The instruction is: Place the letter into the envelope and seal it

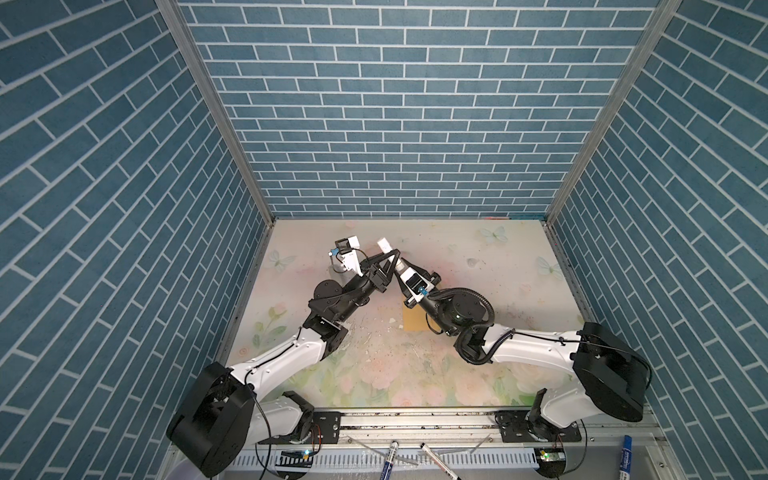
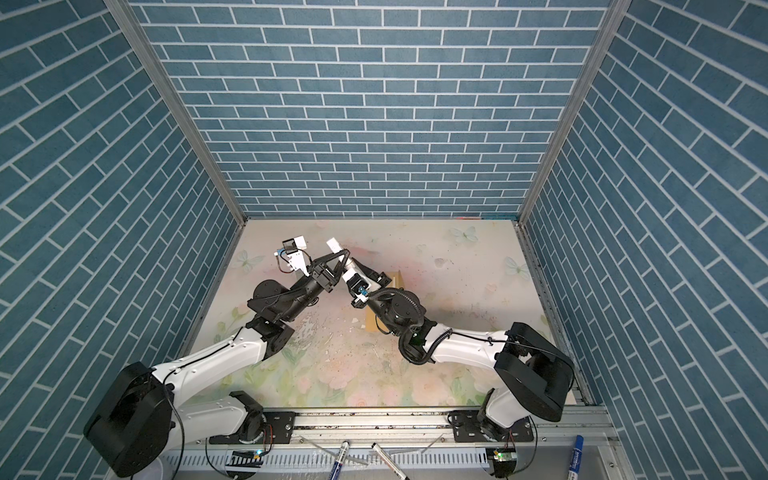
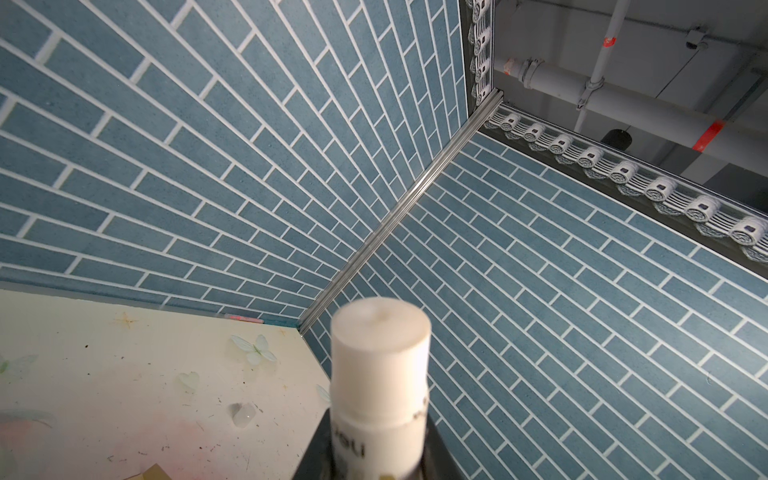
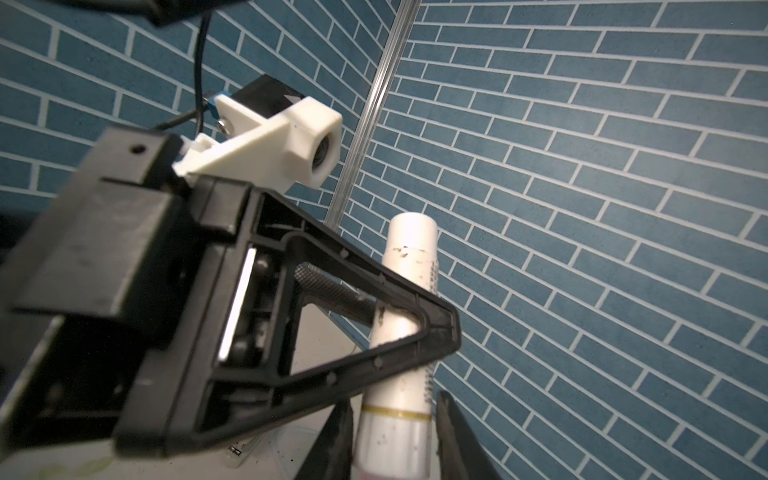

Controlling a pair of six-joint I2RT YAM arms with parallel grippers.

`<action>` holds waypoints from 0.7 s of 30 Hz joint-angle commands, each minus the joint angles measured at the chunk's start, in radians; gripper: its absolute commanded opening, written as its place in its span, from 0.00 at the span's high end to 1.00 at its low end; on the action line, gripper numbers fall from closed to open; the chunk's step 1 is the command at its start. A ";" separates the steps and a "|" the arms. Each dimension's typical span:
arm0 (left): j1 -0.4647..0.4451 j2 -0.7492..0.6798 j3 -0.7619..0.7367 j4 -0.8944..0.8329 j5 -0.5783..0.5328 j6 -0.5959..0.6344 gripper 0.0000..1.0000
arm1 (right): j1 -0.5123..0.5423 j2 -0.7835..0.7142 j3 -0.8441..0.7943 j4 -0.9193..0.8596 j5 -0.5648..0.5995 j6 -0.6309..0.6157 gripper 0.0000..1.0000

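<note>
**Hands meet on a glue stick above the envelope**

Left hand [image 4: 409, 328] is clamped across the middle of a white glue stick [image 4: 409, 257], holding it in the air over the floral tabletop [image 1: 478, 249]. The stick is tilted. Its rounded upper end points up toward the back wall, and its lower end reaches down between the fingers [image 4: 453, 432] of the right hand [image 4: 395, 415]. Those fingers flank the stick closely on both sides; whether they grip it cannot be told.

The envelope [image 1: 414, 321], mustard yellow, lies flat on the tabletop, below the two hands and nearer the robot's base. It is mostly hidden under the right forearm, so the right arm is the nearer one. Its long axis seems to run front to back. Its flap and the letter are not visible; the letter may be inside, but that cannot be confirmed.

The coming move likely turns on the stick's long axis. The hands would pull apart along it to uncap the glue, then bring it down to the envelope's flap.
</note>
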 commanded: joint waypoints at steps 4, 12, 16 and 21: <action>-0.002 -0.015 -0.006 0.020 0.007 0.003 1.00 | 0.007 0.007 0.022 0.049 0.043 -0.037 0.67; -0.003 -0.017 -0.013 0.021 0.004 0.004 1.00 | 0.008 0.001 0.026 0.036 0.050 -0.004 0.96; -0.002 -0.015 -0.013 0.022 0.010 0.012 1.00 | 0.007 -0.031 0.046 -0.041 0.030 0.068 1.00; -0.003 -0.016 -0.014 0.038 0.040 0.048 1.00 | -0.099 -0.133 0.071 -0.234 -0.197 0.389 1.00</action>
